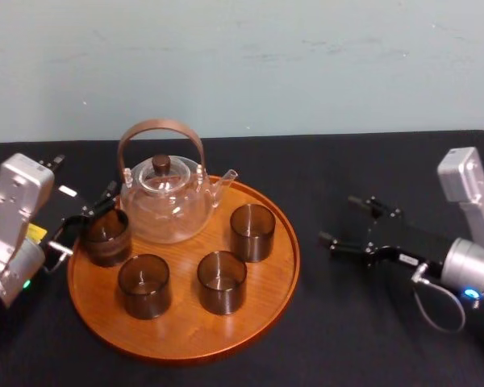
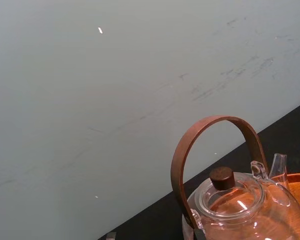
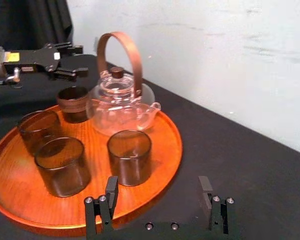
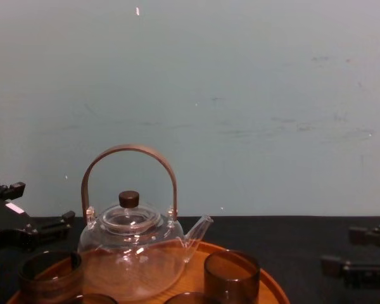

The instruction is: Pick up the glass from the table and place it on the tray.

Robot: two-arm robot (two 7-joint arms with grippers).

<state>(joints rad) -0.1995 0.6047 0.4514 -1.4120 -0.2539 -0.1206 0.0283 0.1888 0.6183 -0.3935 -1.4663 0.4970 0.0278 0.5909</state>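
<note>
Left tool [image 1: 97, 208] spread, close by glass [image 1: 106, 236] on tray [image 1: 185, 330]; pull back crooked and you tip it into teapot [image 1: 165, 205]. Right tool [image 1: 341, 219] spread, moving.

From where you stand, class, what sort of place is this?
Likely a robot test bench: a black-draped table against a bare pale wall, with the left hand at a round wooden tray and the right hand beside it.
</note>
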